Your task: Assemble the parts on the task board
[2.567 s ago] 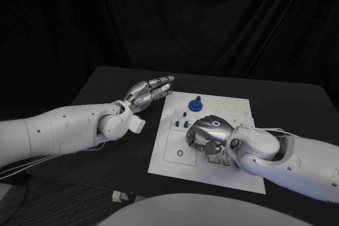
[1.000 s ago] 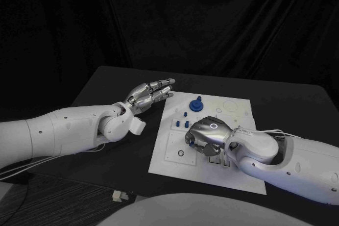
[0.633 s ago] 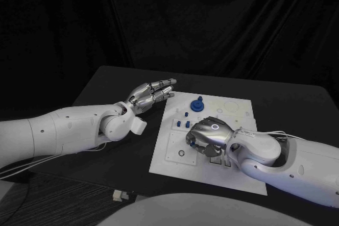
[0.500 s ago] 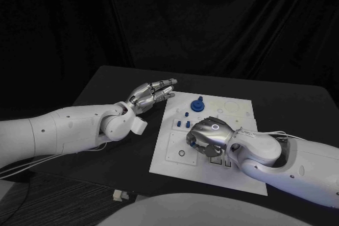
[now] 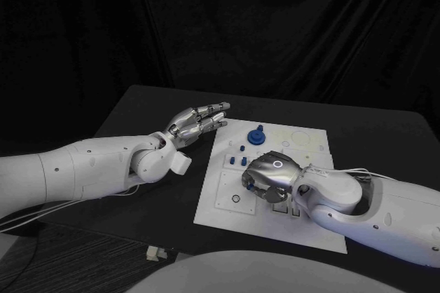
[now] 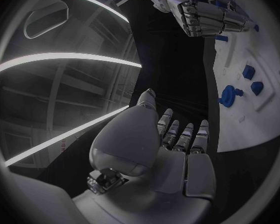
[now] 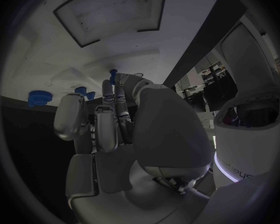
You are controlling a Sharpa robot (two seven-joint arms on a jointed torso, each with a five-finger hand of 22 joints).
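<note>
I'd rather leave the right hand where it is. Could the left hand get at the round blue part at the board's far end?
Probably yes. The left hand hovers open beside the board, near the round blue part, with nothing between them. The right hand is nearer the robot.

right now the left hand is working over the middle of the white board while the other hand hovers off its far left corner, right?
Sides are swapped. In the head view the right hand is curled over the middle of the task board, and the left hand hovers off its far left corner.
</note>
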